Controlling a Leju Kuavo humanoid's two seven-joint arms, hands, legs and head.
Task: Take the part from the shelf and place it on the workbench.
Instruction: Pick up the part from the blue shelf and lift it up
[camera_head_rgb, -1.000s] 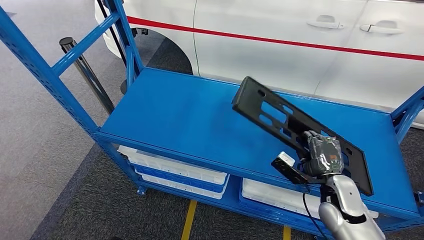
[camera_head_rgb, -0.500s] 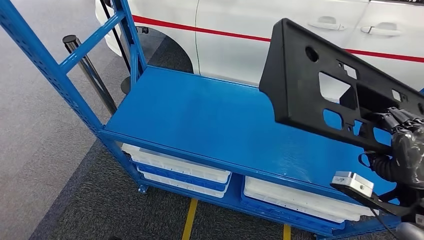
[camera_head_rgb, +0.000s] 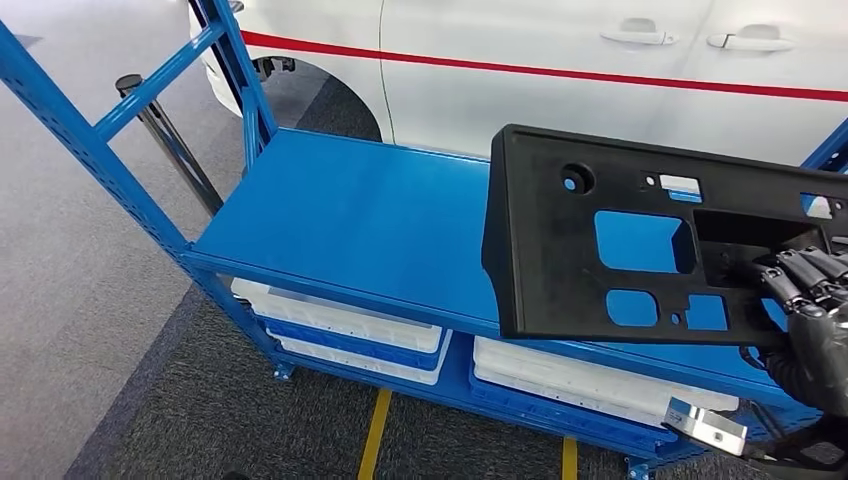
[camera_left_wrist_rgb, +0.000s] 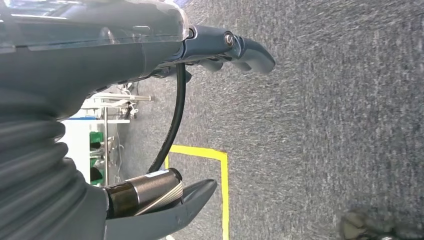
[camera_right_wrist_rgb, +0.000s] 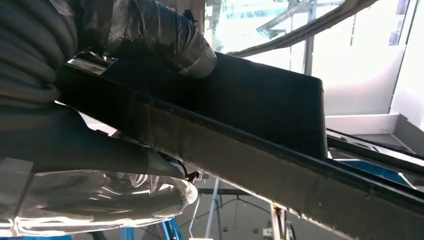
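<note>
**Above the shelf: part lifted and in the hand, the carry is next**

Nearest the camera, at the lower right of the head view, the right hand (camera_head_rgb: 815, 325) grips the black plastic part (camera_head_rgb: 600, 240) near the middle of its lower edge, dark fingers (camera_head_rgb: 800, 272) hooked through one of its cut-outs. The right wrist view shows the thumb (camera_right_wrist_rgb: 150, 35) clamped over the part's edge. The part hangs in the air, tipped up almost face-on to the camera, apart from the blue shelf (camera_head_rgb: 350, 220) beneath and behind it. The left hand (camera_left_wrist_rgb: 150, 60) hangs low over grey carpet, fingers apart and holding nothing.

The pick-up looks done; what remains is carrying it to the workbench, which I cannot see here. The next move probably calls for turning away while keeping the wide panel off the shelf's blue uprights (camera_head_rgb: 95, 150). Beyond the shelf stands a white car (camera_head_rgb: 560, 50)
</note>
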